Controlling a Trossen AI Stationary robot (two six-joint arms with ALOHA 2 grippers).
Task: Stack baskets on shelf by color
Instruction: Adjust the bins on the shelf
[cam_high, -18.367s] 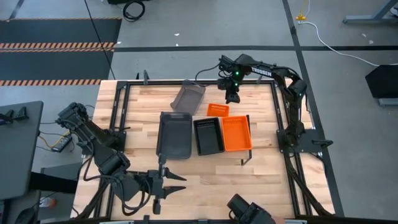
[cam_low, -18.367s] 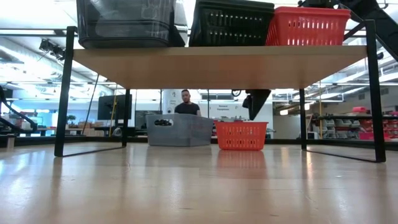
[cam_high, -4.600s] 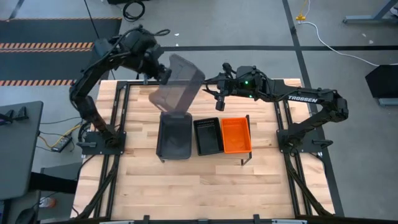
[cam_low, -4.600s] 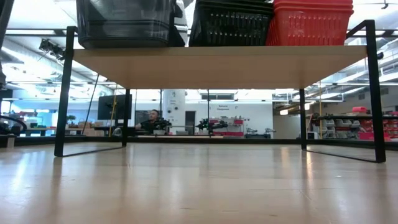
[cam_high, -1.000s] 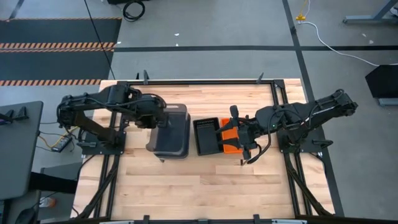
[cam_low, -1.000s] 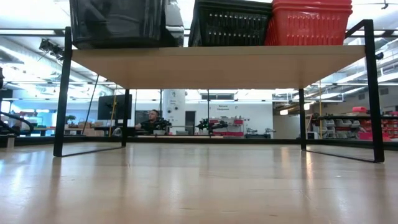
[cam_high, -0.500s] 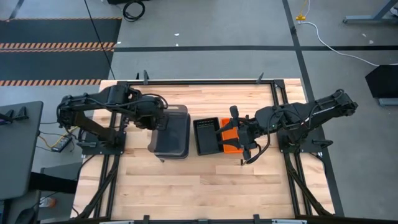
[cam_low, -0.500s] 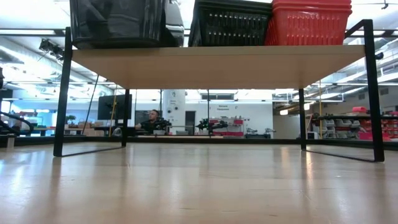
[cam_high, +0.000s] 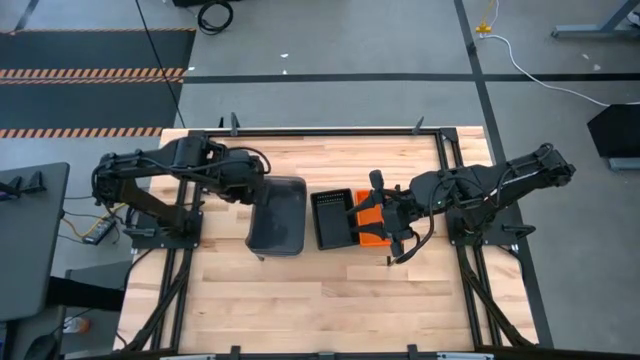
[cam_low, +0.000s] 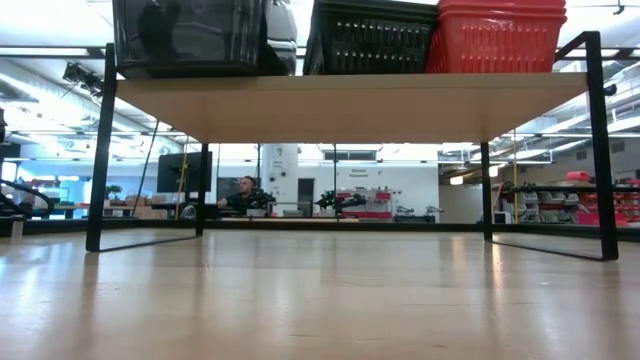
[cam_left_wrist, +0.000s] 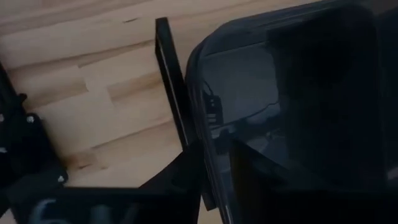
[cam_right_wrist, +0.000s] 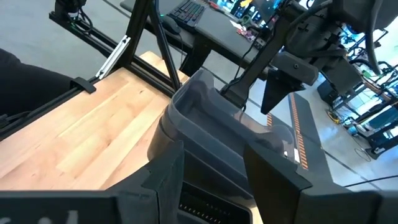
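On the shelf (cam_low: 350, 100) stand three stacks of baskets: grey (cam_high: 278, 215) on the left, black (cam_high: 333, 218) in the middle, orange (cam_high: 380, 232) on the right. The low view shows the grey stack (cam_low: 190, 35), the black stack (cam_low: 370, 35) and the orange stack (cam_low: 495, 35) resting on the board. My left gripper (cam_high: 258, 195) is opening on the top grey basket (cam_left_wrist: 292, 93) at its left side. My right gripper (cam_high: 365, 215) hovers open above the orange stack, pointing toward the grey baskets (cam_right_wrist: 211, 130); its fingers (cam_right_wrist: 168, 177) touch nothing. My left gripper is letting go of the top grey basket's left wall, just below the rim (cam_left_wrist: 202, 118). One finger (cam_left_wrist: 249, 180) is inside the basket and the other outside, with the wall loose between them. It comes from the table's left, slanting down. The basket sits nested in the grey stack.
The shelf's thin black legs (cam_low: 100, 150) stand on the wooden table (cam_high: 330, 310), which shows bare wood on the near side. A black metal frame (cam_high: 320, 133) rims the table. A person (cam_low: 245, 192) sits far off in the room behind.
My left gripper has moved to the grey stack and is letting go of the top basket. The top grey basket has moved with it toward the table's left, and its far end has come down, so it lies squarer on the grey stack. My right arm has risen and moved in over the orange stack.
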